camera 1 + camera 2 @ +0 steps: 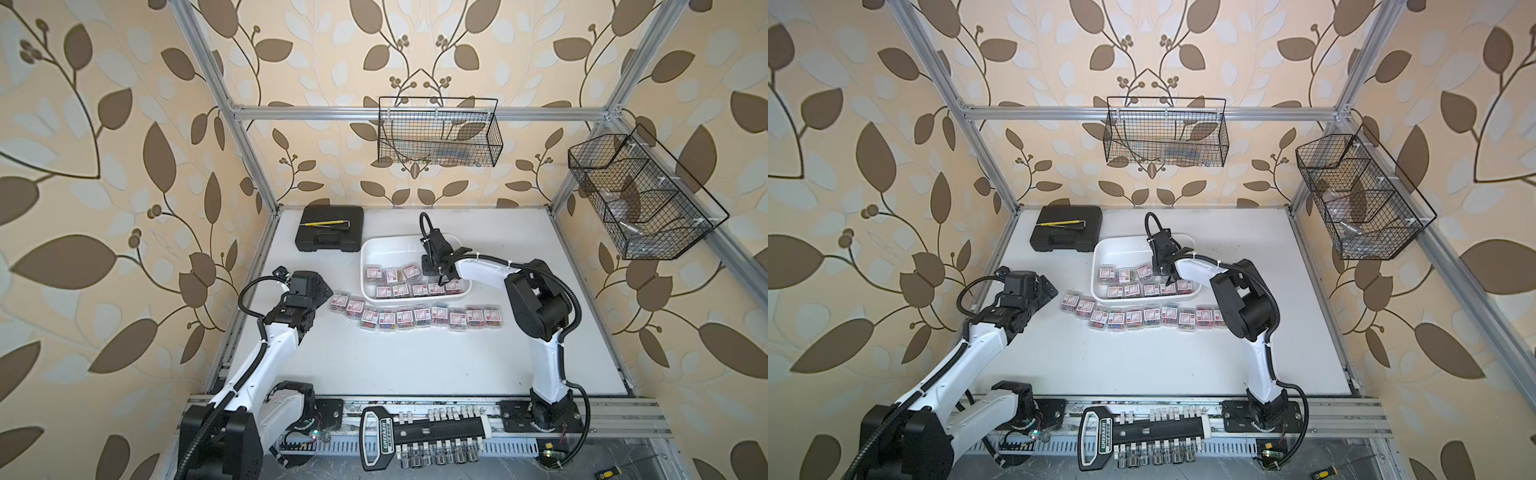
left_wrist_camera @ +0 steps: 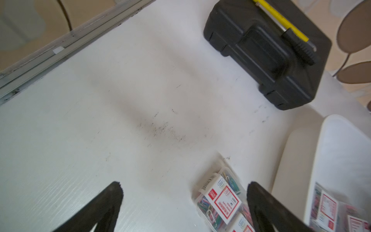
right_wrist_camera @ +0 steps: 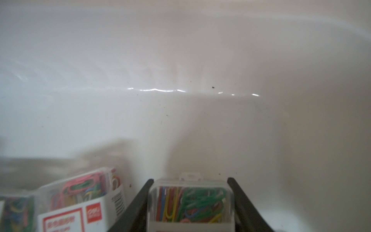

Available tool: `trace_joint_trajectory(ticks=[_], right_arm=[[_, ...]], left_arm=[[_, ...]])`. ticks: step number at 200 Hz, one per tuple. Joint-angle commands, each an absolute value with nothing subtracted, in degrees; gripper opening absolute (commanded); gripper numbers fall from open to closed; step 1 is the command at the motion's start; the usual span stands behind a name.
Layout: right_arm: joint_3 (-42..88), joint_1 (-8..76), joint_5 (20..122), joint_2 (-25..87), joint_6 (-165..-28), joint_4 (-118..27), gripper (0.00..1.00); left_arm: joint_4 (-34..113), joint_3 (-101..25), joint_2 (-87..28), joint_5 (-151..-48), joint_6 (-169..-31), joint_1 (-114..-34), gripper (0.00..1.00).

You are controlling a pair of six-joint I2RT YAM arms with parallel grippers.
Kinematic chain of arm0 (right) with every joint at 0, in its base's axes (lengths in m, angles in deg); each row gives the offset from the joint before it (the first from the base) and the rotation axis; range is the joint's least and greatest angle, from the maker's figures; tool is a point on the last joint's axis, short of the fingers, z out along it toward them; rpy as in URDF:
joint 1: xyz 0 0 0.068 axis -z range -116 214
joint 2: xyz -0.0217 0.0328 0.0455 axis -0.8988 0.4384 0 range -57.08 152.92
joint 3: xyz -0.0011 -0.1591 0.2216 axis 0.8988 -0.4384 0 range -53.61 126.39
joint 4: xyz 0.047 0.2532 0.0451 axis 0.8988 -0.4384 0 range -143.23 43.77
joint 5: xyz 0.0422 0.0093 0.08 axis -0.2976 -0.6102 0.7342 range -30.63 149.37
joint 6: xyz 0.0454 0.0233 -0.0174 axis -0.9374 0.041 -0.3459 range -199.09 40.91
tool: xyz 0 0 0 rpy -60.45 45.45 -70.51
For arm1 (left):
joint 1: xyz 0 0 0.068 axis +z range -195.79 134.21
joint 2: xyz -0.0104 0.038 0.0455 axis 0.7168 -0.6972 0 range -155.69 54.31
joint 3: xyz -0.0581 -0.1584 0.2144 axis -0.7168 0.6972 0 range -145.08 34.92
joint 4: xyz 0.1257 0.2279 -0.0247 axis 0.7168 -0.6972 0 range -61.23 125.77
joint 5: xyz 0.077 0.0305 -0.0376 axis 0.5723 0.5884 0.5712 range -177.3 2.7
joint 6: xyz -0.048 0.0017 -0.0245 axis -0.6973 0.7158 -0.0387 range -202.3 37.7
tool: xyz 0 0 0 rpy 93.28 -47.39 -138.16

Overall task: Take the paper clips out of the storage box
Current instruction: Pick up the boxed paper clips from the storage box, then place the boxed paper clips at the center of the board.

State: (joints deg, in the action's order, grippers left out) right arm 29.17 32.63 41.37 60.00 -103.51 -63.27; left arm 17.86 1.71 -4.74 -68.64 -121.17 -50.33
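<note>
The white storage box stands mid-table and holds several clear boxes of paper clips. My right gripper reaches down into it. In the right wrist view, both black fingers press the side walls of one clear box of coloured clips, so the right gripper is shut on it. Several more boxes lie in a row on the table in front. My left gripper hangs open at the row's left end. The end box lies beside one fingertip, untouched.
A black hard case with a yellow tool on top lies at the back left, near the storage box. Wire baskets hang on the back wall and right wall. A socket rack lies along the front rail.
</note>
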Motion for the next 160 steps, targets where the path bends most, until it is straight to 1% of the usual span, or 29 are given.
trace_joint_trajectory(ticks=[1,31,53,65,92,124,138,160], right_arm=[[27.87,32.41,37.55,49.15,-102.51,-64.82,0.43],[17.17,33.15,34.26,35.26,-103.68,-63.31,0.41],[5.84,34.40,32.00,24.44,-106.84,-62.25,0.41],[-0.37,35.27,30.45,18.93,-108.88,-62.00,0.39],[-13.19,39.60,29.25,8.43,-114.20,-63.05,0.38],[-24.84,48.80,32.32,1.58,-118.90,-62.15,0.37],[-27.38,52.99,38.99,-0.27,-119.75,-60.01,0.34],[-30.41,55.96,38.02,-1.52,-123.85,-60.00,0.34]], left_arm=[[18.93,1.60,-7.72,-64.39,-121.44,-50.69,0.99],[20.44,1.70,-8.55,-64.36,-120.97,-50.71,0.99],[20.94,2.35,-7.95,-64.16,-121.02,-50.72,0.99],[21.01,2.43,-7.75,-63.83,-121.17,-50.72,0.99],[21.10,2.43,-7.92,-64.01,-121.23,-50.72,0.99],[21.23,2.51,-7.88,-64.15,-121.14,-50.72,0.99],[21.27,2.64,-7.74,-64.14,-121.16,-50.72,0.99],[21.25,2.81,-7.48,-64.01,-121.29,-50.72,0.99]])
